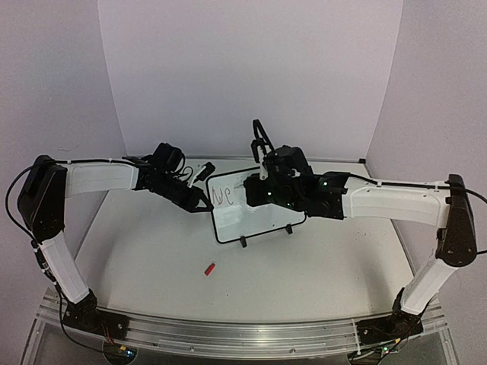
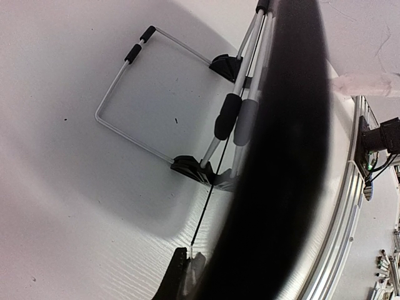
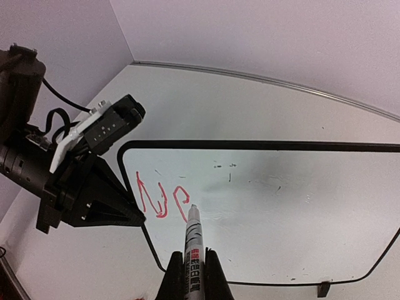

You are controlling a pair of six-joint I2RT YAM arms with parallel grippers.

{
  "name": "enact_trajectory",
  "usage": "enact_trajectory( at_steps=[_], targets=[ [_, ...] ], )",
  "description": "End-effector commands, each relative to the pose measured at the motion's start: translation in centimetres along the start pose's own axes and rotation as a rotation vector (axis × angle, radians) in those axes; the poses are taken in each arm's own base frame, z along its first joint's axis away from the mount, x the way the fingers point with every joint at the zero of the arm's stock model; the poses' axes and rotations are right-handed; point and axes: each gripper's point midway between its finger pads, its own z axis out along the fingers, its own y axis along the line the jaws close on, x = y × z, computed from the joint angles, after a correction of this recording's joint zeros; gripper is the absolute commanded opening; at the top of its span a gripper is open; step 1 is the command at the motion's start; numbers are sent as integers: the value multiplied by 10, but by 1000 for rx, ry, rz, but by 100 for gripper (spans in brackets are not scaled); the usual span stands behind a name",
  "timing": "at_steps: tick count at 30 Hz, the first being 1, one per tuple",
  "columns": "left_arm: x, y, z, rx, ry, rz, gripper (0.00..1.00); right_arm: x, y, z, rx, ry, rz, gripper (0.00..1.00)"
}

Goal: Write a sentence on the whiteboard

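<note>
The right arm (image 1: 388, 201) hides part of the board (image 1: 255, 220) mid-table; of the sentence (image 3: 156, 200) only a red "Ne" shows. One marker (image 3: 192, 228), clamped in the right gripper (image 3: 192, 257); one cap (image 1: 211, 268); the left gripper (image 3: 139, 217) pinches the board's left edge.

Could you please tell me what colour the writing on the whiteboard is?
Red writing, clearest in the right wrist view.

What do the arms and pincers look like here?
The left arm and right arm share white boxy link shells between bulky black joints, with thin black cables along them. The left pincer and right pincer are black; the left wrist carries a white bracket, the arm bases small green lights.
</note>
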Motion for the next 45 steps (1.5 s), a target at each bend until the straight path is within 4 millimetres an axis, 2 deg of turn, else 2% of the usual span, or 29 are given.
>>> enact_trajectory(
  at_steps=[1,6,15,21,31,39,45],
  targets=[
    [-11,-5,-5,-11,-13,35,0,-12,1,1,5,-41,-2,0],
    [-11,-4,-5,-11,-11,33,0,-14,5,10,4,-39,-14,0],
    [-11,-5,-4,-8,-10,33,0,-9,1,21,44,-32,-33,0],
    [-11,-5,-4,-8,-10,35,0,1,-6,24,74,-5,-43,0],
    [-12,-7,-5,-6,-14,38,0,30,-15,23,87,63,-32,0],
    [-12,-6,-6,-8,-14,38,0,30,-15,24,91,67,-27,0],
    [-12,-6,-6,-9,-14,40,0,16,-15,21,104,31,-29,0]
  ],
)
